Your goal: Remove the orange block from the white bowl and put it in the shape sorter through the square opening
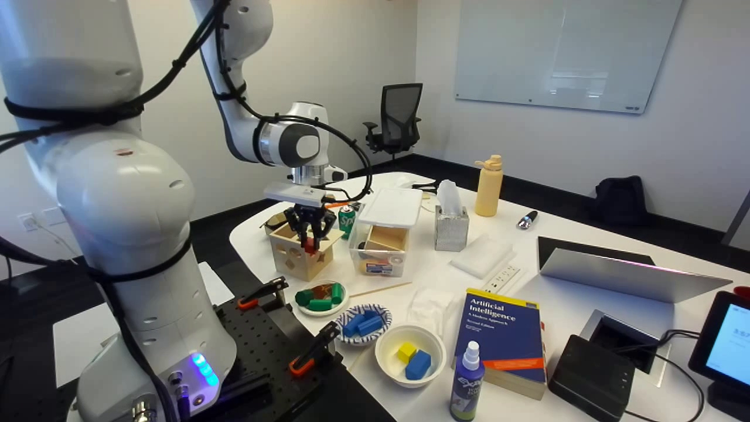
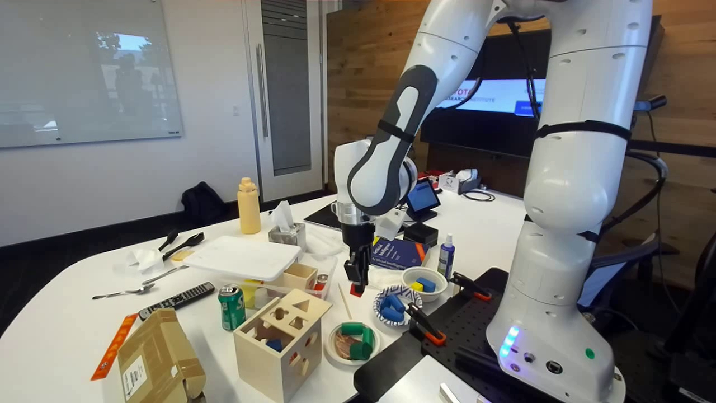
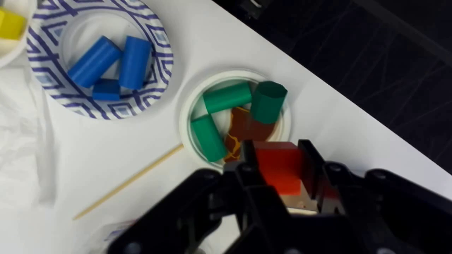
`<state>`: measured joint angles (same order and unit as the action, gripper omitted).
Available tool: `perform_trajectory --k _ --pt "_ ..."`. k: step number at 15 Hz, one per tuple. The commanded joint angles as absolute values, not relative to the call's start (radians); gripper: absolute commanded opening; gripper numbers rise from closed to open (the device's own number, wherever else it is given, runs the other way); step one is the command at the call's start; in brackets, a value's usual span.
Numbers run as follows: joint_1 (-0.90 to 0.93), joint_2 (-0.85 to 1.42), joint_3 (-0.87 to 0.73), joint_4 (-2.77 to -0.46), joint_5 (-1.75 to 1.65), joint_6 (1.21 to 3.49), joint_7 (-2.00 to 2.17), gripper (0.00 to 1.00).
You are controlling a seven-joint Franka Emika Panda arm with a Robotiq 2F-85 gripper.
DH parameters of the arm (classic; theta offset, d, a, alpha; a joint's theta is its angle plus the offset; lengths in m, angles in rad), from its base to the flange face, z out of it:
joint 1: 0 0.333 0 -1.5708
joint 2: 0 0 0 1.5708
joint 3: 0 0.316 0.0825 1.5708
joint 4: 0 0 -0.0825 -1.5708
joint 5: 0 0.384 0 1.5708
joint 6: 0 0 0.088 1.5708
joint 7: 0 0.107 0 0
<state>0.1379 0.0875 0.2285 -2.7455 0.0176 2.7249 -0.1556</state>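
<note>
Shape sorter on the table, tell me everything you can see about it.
The shape sorter is a pale box, apparently wooden, standing upright on the white table beside a plate of green blocks. Shaped holes pierce its sides and top panel, including a triangle in the panel. The panel covers only part of the top, and a blue piece shows inside through the uncovered part.

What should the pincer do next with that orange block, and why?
I'd probably ease the pincer, gripping the orange block, toward the shape sorter: in an exterior view the block hangs apart from the sorter, not over its top.
</note>
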Motion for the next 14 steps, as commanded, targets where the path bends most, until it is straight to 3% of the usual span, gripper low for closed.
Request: perform_trajectory --k 1,8,14 --pt "0.204 0.062 0.267 -2.745 0.036 2.774 -0.101 0.08" --pt "0.282 0.142 0.291 -2.665 -0.008 2.880 0.045 0.08" --pt "0.366 0.258 0.208 -2.557 -0.200 2.895 0.273 0.08"
